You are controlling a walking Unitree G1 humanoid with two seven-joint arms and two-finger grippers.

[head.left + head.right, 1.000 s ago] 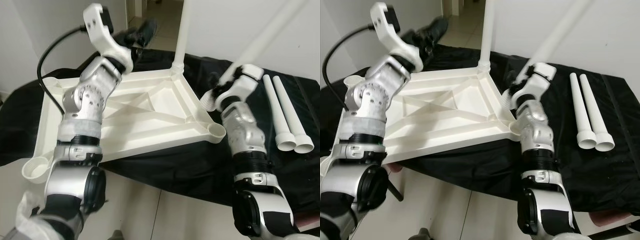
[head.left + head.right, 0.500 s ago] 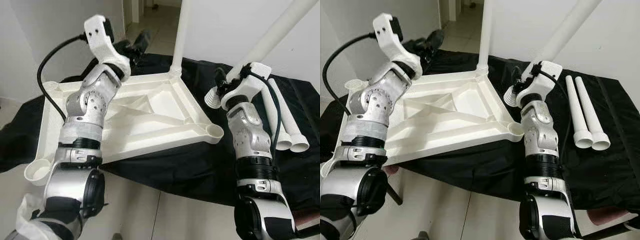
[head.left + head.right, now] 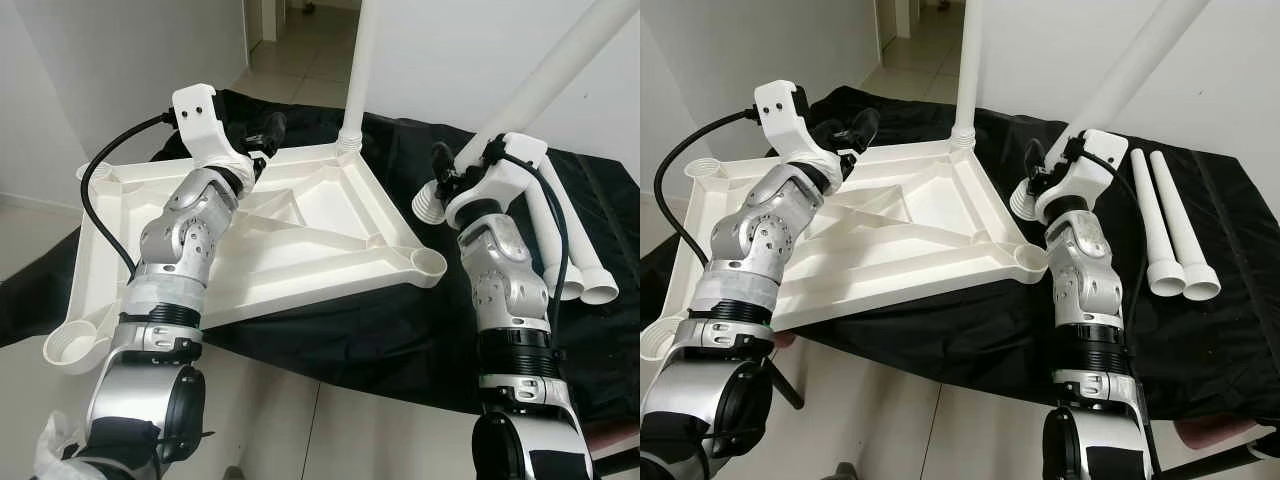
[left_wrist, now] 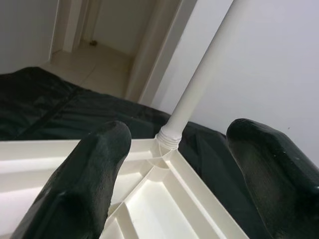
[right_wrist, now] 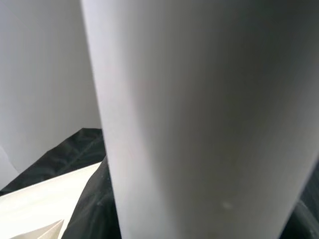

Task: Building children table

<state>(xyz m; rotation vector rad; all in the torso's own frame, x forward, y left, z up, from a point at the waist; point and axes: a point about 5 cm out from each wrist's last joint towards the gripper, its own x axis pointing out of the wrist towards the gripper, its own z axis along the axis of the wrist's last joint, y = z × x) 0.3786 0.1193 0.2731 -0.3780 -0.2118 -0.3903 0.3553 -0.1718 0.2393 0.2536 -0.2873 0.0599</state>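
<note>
An upside-down white tabletop (image 3: 300, 235) lies on a black cloth (image 3: 400, 330). One white leg (image 3: 358, 70) stands upright in its far corner socket. My right gripper (image 3: 447, 178) is shut on a second white leg (image 3: 540, 85), held slanted with its threaded end (image 3: 428, 206) hanging above and beyond the near right corner socket (image 3: 428, 264). My left gripper (image 3: 262, 135) is open above the tabletop's far edge, its fingers (image 4: 84, 174) pointing toward the standing leg (image 4: 199, 84). Nothing is between them.
Two more white legs (image 3: 575, 245) lie side by side on the cloth to the right. An open corner socket (image 3: 68, 348) sits at the tabletop's near left. A white wall stands behind, with a doorway at the far left. Pale floor tiles lie in front.
My left arm has lowered, and its gripper now points across the tabletop toward the standing leg. The right gripper with its leg has risen slightly; the camera has also shifted.
</note>
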